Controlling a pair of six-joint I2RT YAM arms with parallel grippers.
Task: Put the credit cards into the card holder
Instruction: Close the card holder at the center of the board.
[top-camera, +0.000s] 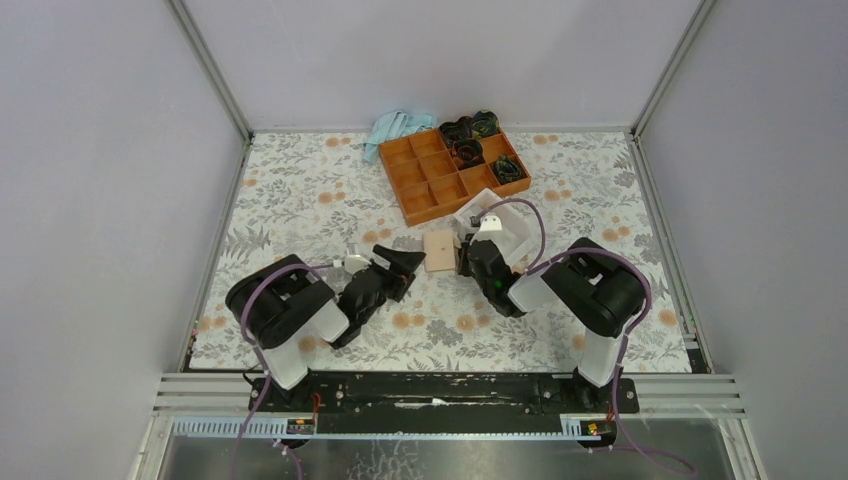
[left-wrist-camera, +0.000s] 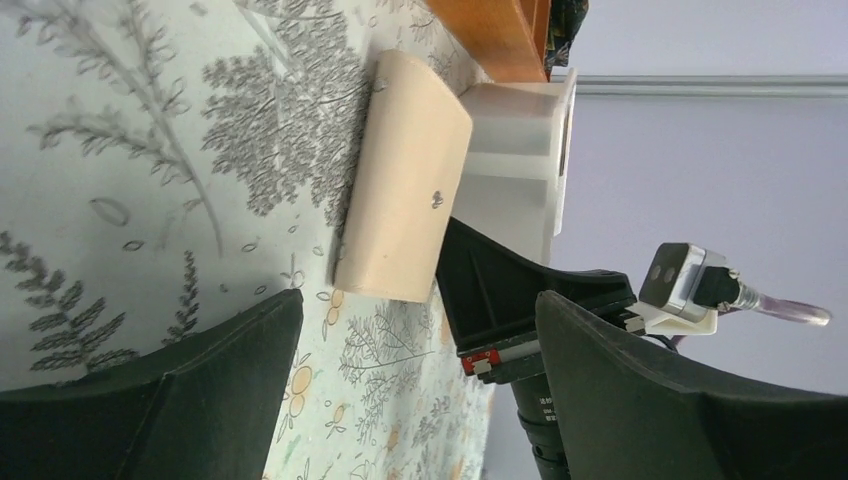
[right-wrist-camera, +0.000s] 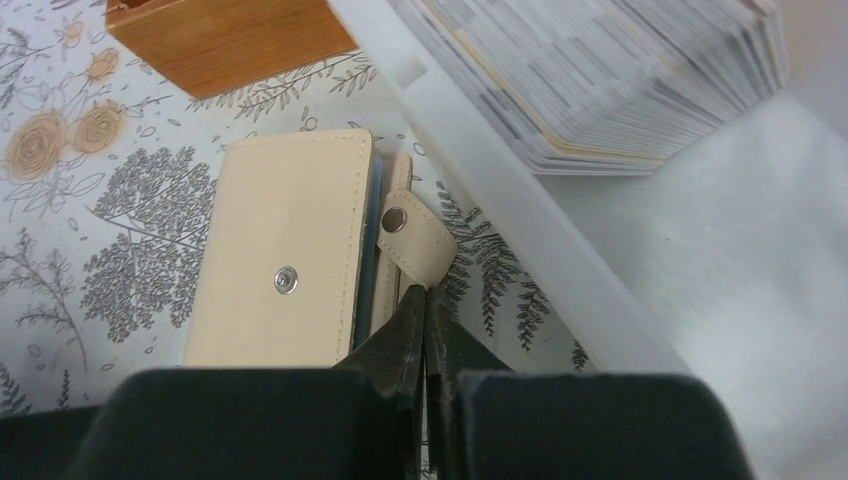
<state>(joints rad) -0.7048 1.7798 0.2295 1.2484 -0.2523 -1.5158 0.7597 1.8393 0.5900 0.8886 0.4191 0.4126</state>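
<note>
card looks tucked in, tab not snapped yet

the card holder (right-wrist-camera: 285, 250) lies flat on the flowery table (right-wrist-camera: 60, 250), just beside the clear box (right-wrist-camera: 520, 230) with its stack of flat pieces, and near a corner of the orange tray (right-wrist-camera: 230, 40). its cover is folded over, and a thin light blue card (right-wrist-camera: 372, 225) edge peeks out of the gap along the side. so i'd say at least one card is already in, and this is the closing-up bit.

the right gripper (right-wrist-camera: 425, 310) has its fingers clenched tight together, tips right at the lower edge of the loose closure tab (right-wrist-camera: 418, 238). can't tell if it's nipping the leather or just touching it. the left gripper (left-wrist-camera: 418, 320) sits on the holder's other side, low over the table, fingers spread wide, grasping nothing.

my guess for the next move: the tab needs swinging over the cover and pressing down on the snap stud (right-wrist-camera: 286, 282). the holder looks light enough to skid, so the left side probably has to brace it. if more cards are meant to go in, the tab is the handle for opening it instead.
</note>
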